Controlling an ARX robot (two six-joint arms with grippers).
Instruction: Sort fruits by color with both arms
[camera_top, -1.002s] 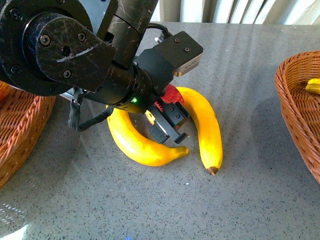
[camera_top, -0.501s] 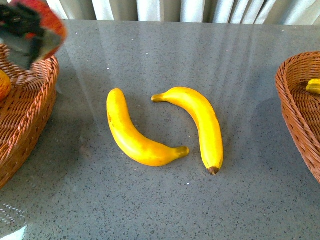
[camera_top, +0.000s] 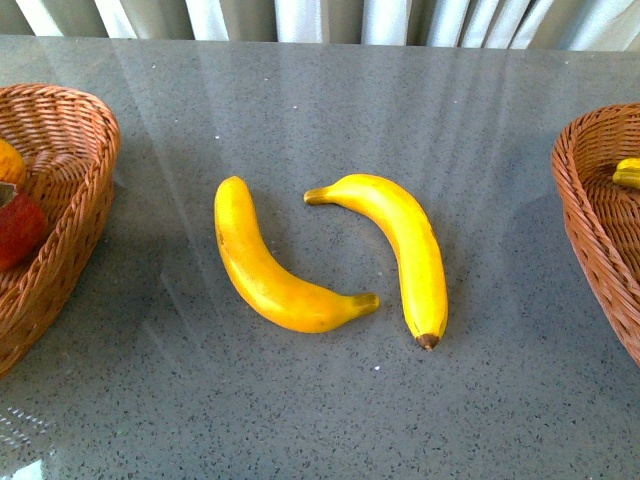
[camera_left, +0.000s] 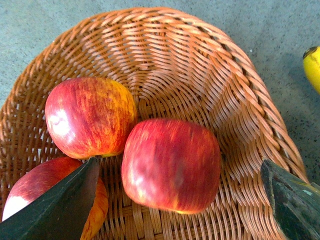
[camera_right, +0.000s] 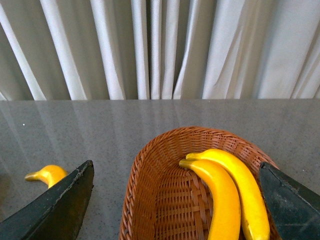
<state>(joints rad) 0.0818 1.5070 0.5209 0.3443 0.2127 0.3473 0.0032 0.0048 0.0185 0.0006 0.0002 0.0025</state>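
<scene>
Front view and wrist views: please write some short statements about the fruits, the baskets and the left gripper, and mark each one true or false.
1. Two bananas lie on the table, between the left basket and the right basket. True.
2. The left basket holds only one apple. False: the left wrist view shows three apples in it.
3. The right basket is empty. False: two other bananas lie in it.
4. The left gripper is open over the apples and holds nothing. True.
</scene>
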